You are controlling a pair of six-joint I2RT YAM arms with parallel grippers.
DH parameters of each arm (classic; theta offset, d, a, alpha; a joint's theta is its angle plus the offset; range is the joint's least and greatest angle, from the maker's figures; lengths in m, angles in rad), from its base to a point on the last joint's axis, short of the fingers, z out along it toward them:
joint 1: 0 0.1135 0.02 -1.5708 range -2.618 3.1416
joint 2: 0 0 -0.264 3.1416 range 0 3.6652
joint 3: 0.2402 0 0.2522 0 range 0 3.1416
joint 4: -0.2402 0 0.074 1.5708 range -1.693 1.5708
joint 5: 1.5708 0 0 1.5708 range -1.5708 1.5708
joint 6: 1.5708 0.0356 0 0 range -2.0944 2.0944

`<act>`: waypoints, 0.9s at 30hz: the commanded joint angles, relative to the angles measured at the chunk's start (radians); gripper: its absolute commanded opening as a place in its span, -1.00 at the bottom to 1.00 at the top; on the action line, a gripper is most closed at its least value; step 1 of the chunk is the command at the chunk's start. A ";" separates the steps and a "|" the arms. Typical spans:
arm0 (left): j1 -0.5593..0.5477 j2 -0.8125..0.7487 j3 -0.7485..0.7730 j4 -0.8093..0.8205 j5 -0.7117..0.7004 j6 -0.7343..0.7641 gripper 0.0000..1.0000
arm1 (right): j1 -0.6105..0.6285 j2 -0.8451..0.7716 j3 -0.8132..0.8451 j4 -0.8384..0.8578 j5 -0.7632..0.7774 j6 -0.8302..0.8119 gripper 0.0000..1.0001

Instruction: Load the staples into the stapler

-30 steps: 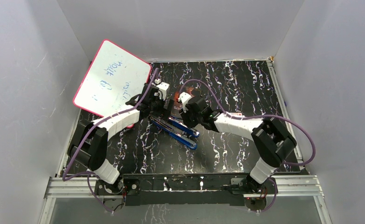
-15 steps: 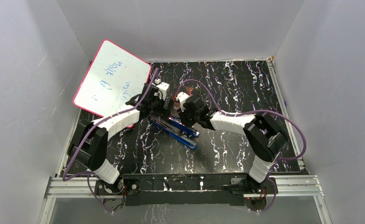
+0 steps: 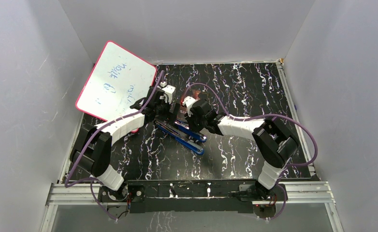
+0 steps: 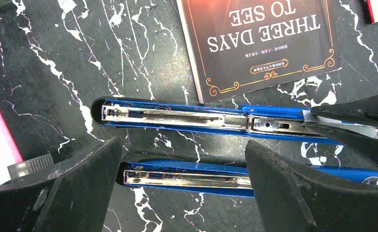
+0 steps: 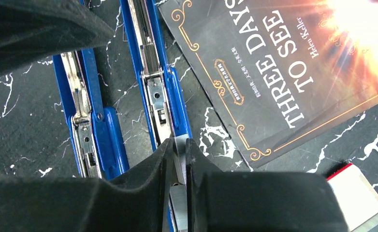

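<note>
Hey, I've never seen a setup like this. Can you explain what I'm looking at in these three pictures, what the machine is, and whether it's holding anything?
The machine is two robot arms, the left arm and the right arm, bolted to a black marbled table. One picture looks down from above; the other two come from a camera on each wrist. On the table lie a blue stapler with its metal channel showing, a second blue stapler piece beside it, a dark book and a small red-and-white box. A whiteboard leans at the left wall. The left end effector hangs open above the staplers, holding nothing. The right end effector pinches a thin silvery strip, the staples, over one end of the first stapler.
</note>
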 commanded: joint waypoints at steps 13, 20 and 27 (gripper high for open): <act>-0.003 -0.024 0.011 0.003 -0.001 0.010 0.96 | -0.004 -0.100 -0.039 -0.046 0.021 -0.003 -0.65; -0.004 -0.028 0.009 0.002 -0.004 0.012 0.96 | -0.006 -0.107 -0.027 -0.048 0.002 0.002 -0.85; -0.003 -0.029 0.009 0.001 -0.005 0.012 0.96 | -0.015 -0.131 -0.023 -0.050 -0.011 0.014 -0.93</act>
